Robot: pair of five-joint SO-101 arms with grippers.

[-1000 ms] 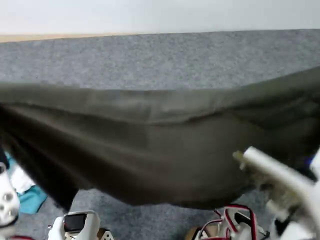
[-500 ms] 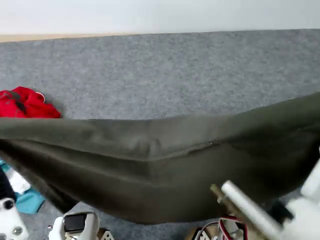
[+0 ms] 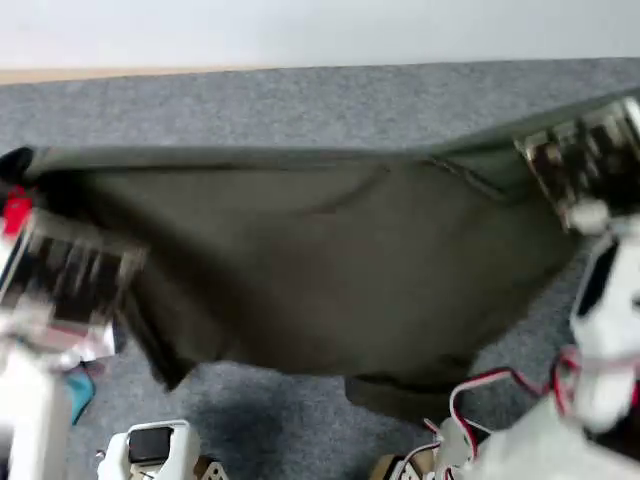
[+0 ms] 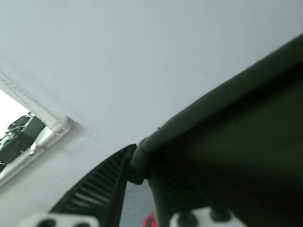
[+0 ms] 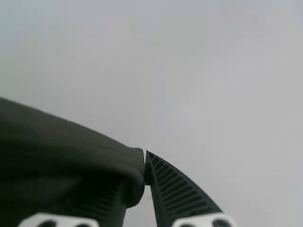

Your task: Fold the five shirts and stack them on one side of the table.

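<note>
1. Closest in, at 6 o'clock in the high view, the loose lower hem of the olive shirt [image 3: 330,270] sags toward the grey table mat [image 3: 300,110].
2. The shirt hangs in the air, spread wide. Its long axis runs roughly from 9 o'clock to 2 o'clock.
3. The left gripper [image 4: 137,163] is pinched tight on the top edge at the 9 o'clock end, and the right gripper [image 5: 142,177] is clamped on the 2 o'clock corner.
4. So the shirt sits between both tools, one end each. My guess is it gets laid flat toward 12 o'clock, and both arms need to move together.
</note>
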